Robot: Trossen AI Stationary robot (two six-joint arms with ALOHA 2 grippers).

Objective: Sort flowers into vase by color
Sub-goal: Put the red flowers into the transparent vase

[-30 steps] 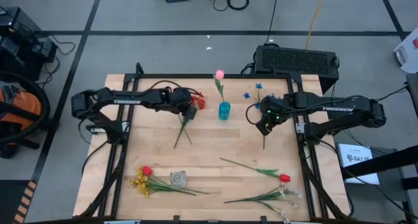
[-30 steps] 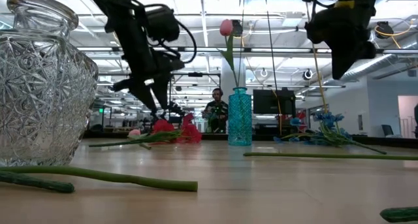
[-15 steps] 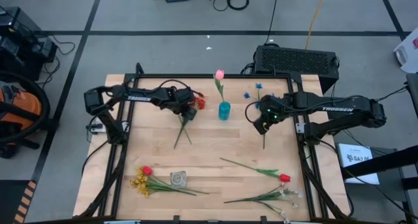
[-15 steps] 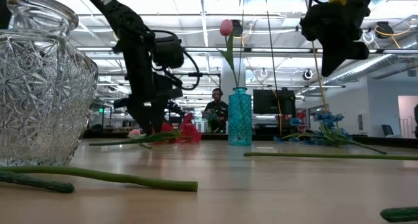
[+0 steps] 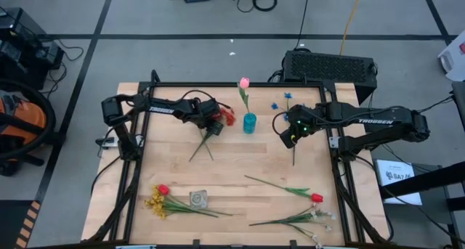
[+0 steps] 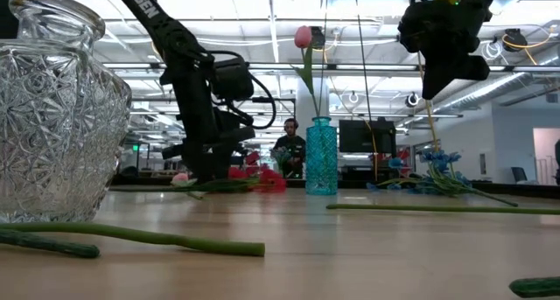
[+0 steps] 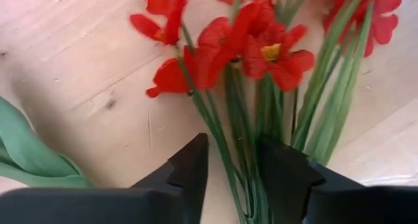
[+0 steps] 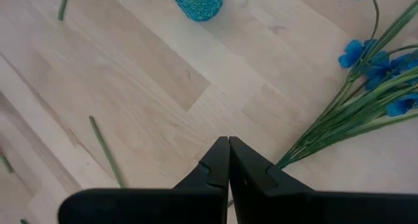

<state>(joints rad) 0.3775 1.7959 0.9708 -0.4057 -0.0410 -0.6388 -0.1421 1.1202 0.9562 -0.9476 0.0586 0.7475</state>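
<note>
Lowering our left gripper (image 7: 232, 168) around the red flowers' (image 7: 251, 44) green stems on the table beside the blue vase (image 5: 249, 123), fingers astride but not clamped, our right gripper (image 8: 228, 160) empty, fingers pressed together, above the blue flowers (image 8: 372, 61).

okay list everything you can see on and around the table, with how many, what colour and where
teal vase: one, table's far middle, holding a pink tulip
red flowers: one bunch, left of the teal vase, stems between the left gripper's fingers
blue flowers: one spray, far right of the table
clear glass vase: one, near edge, left of middle
yellow bunch: one, near left, with a red tulip beside it
second red tulip: one, near right
white blooms: small cluster, near right corner
black box: one, on the floor behind the table
person: one, far off in the room
left gripper: low over the red stems
right gripper: shut, raised by the blue spray
</note>
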